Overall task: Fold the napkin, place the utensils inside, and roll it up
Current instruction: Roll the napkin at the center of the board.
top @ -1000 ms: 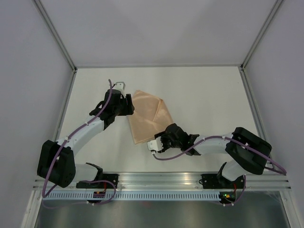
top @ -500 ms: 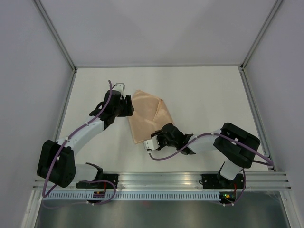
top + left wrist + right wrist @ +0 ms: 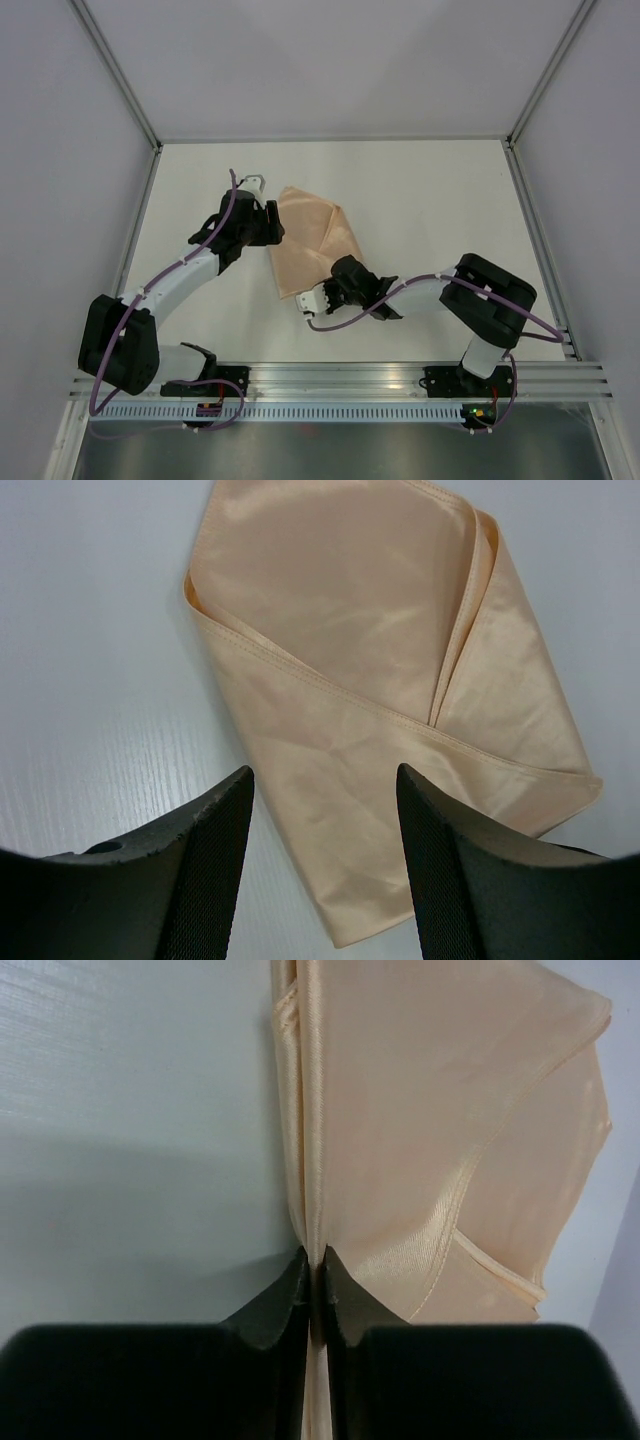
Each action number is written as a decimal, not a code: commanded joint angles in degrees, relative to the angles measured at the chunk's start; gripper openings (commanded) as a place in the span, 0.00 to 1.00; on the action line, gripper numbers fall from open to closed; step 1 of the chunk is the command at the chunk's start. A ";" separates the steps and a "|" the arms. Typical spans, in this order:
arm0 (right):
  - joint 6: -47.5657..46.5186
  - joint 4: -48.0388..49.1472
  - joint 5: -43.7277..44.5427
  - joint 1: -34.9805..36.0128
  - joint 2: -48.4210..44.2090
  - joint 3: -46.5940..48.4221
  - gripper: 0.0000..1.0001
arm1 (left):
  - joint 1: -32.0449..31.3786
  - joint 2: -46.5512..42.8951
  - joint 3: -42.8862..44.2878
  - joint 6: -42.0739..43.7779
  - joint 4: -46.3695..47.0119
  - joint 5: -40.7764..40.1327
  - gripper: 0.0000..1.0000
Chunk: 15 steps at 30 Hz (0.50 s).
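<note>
1. Since a second ago, the right hand (image 3: 306,299) has slid left along the napkin's (image 3: 312,238) near edge, pinched on a fold.
2. Over the napkin's left side the left hand (image 3: 325,780) hovers partly open, empty.
3. Folded, the napkin lies on the white desk (image 3: 430,200), the right wrist hiding its near corner.

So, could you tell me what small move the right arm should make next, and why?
Probably lift slightly and draw the pinched edge across the napkin to lay the fold. The right gripper is shut on its near edge, gathered into a ridge, while the left gripper hangs open above the cloth.
</note>
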 commanded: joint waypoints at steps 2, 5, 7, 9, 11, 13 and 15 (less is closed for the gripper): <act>2.41 -12.47 -3.69 -0.11 2.01 3.40 0.07 | 0.27 -1.78 -0.87 0.97 2.53 2.52 0.64; 3.82 -15.90 -5.45 -0.90 1.66 5.59 0.02 | 0.27 -2.14 -1.49 0.88 2.96 2.79 0.64; 4.60 -17.49 -6.76 -1.43 1.48 6.30 0.00 | 0.27 -2.40 -1.75 0.79 3.32 2.88 0.64; 5.22 -20.22 -7.74 -2.04 1.30 7.70 0.01 | 0.27 -3.01 -2.45 0.61 3.93 2.88 0.64; 6.01 -24.32 -9.84 -2.48 1.22 9.72 0.00 | 0.27 -3.54 -2.89 0.61 4.55 3.32 0.64; 6.45 -27.42 -11.16 -3.45 1.83 11.65 0.01 | 0.27 -4.68 -3.86 0.53 5.33 3.76 0.63; 6.98 -32.69 -14.05 -4.50 2.44 14.99 0.00 | 0.18 -6.17 -5.09 0.44 5.95 4.11 0.63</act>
